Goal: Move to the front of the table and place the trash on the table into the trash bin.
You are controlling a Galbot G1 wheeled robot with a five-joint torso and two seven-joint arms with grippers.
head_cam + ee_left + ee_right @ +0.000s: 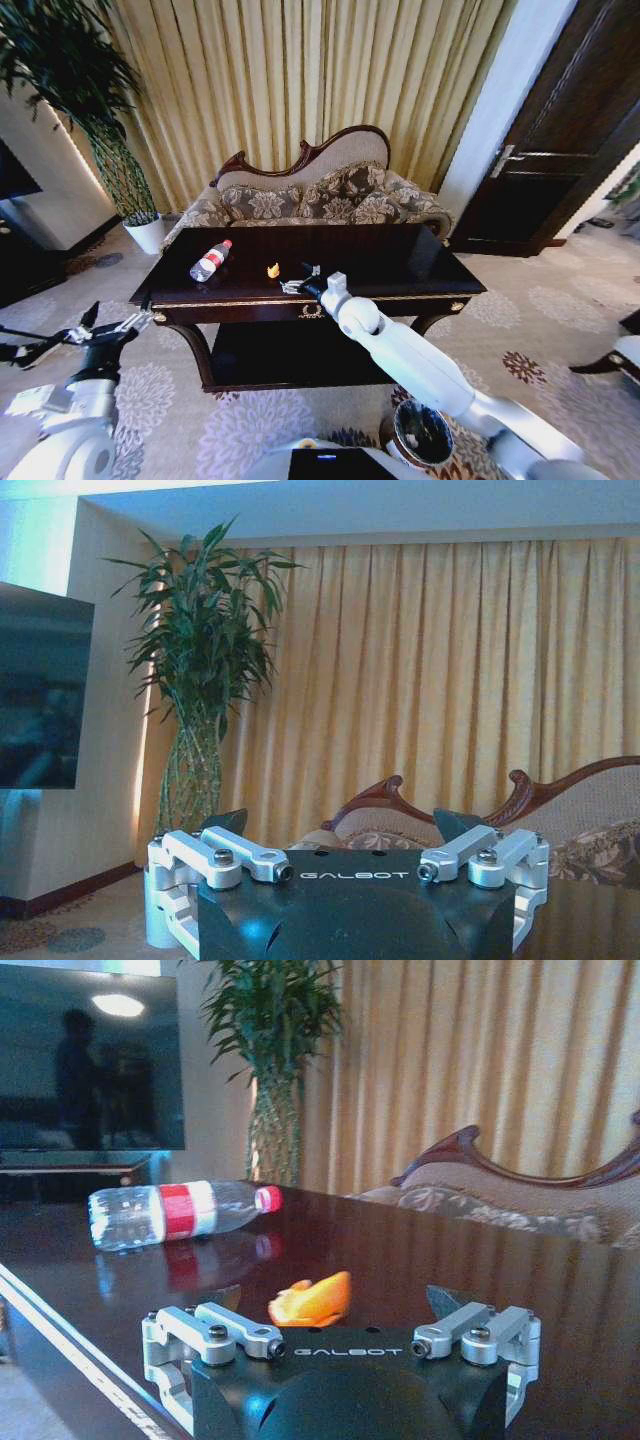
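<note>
You are looking into a room with gold curtains (300, 80), a patterned sofa (320, 195) and a tall plant (90, 110) in a white pot, and in front of the sofa stands the dark glossy table (420, 262). On it you have a clear bottle (210, 261) with a red cap lying on its side toward the left, and a small orange scrap (273, 270) nearer the middle. Your right gripper (300, 280) reaches over the front edge of the table, its jaws spread wide, and the scrap lies just beyond and slightly left of it; in the right wrist view the scrap (312, 1300) sits between the spread fingers, just ahead of them, with the bottle (180, 1212) farther off. Your left gripper (125, 322) hangs off the table's left front corner, also spread wide, apart from any item. The dark round trash bin (422, 433) stands on the carpet under your right arm.
</note>
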